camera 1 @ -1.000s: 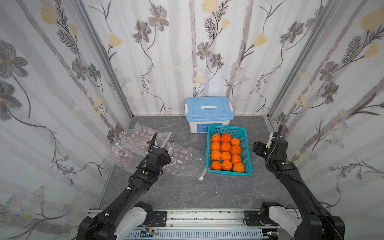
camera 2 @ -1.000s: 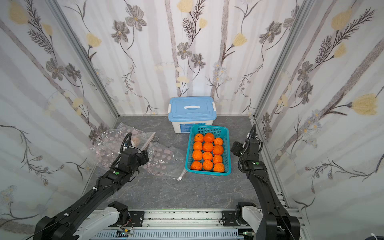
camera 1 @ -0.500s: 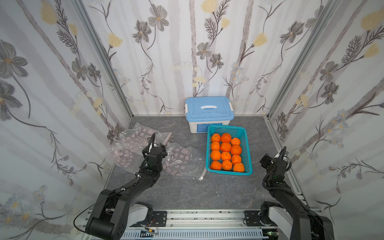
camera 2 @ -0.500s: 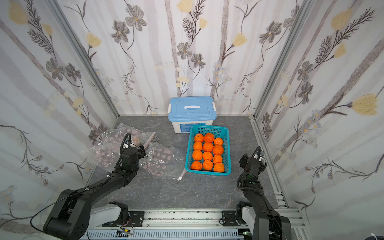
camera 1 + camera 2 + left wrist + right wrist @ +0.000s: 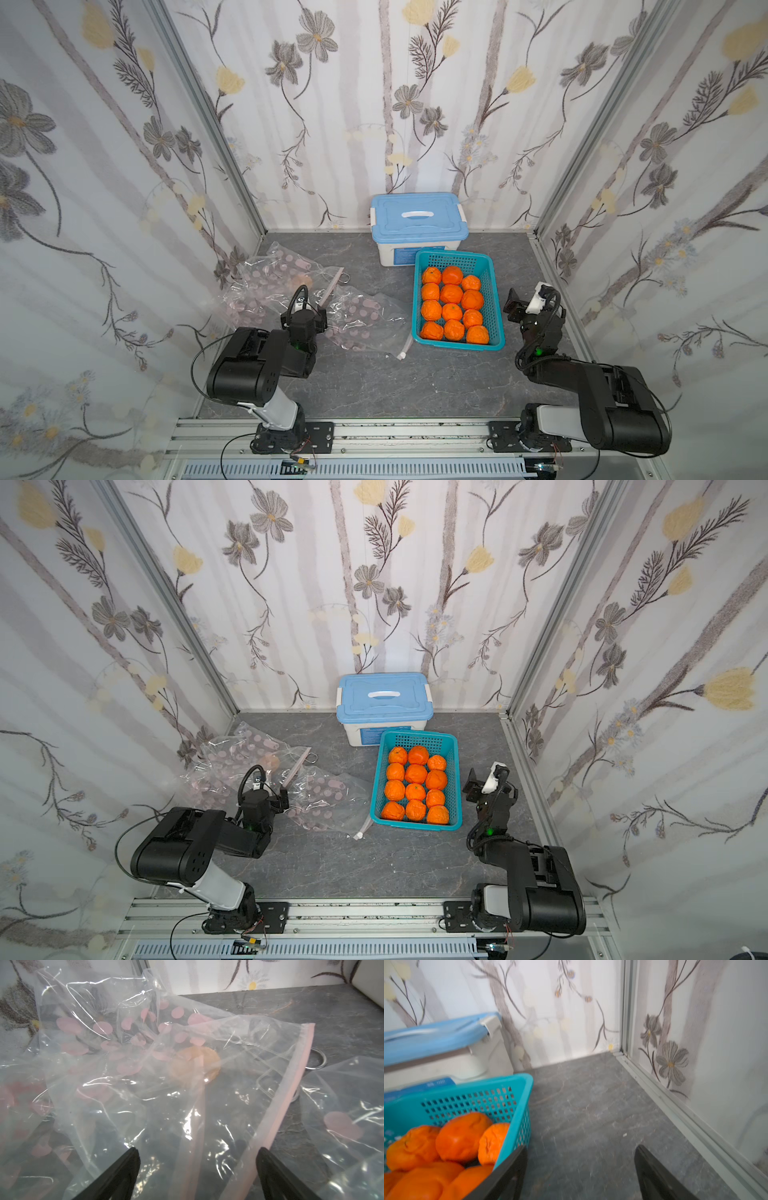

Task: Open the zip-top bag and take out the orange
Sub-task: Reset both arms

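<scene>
From where I stood, the job looked barely started. The orange (image 5: 195,1064) lay inside the zip-top bag (image 5: 145,1095), a pale blur behind crumpled clear film with pink dots, over by the left wall of the counter (image 5: 395,382). The bag's pink zip strip (image 5: 286,1088) ran flat along one edge, with a metal ring (image 5: 315,1060) just beyond it. I could not tell whether any of the seal had been parted, but it looked shut to me. The left gripper (image 5: 196,1151) hung close over the near part of the bag with its jaws spread wide and nothing pinched between them. A second dotted bag (image 5: 365,320) lay beside it, towards the basket, and I saw no fruit in that one. The right gripper (image 5: 581,1149) sat well apart from the bags, just beside the teal basket (image 5: 498,309) full of oranges, also wide and empty, over bare counter. A blue-lidded box (image 5: 417,216) stood behind the basket against the back wall. By my reckoning everything was left to do: take hold of the bag, pull the zip open, reach in, and lift the orange out.
</scene>
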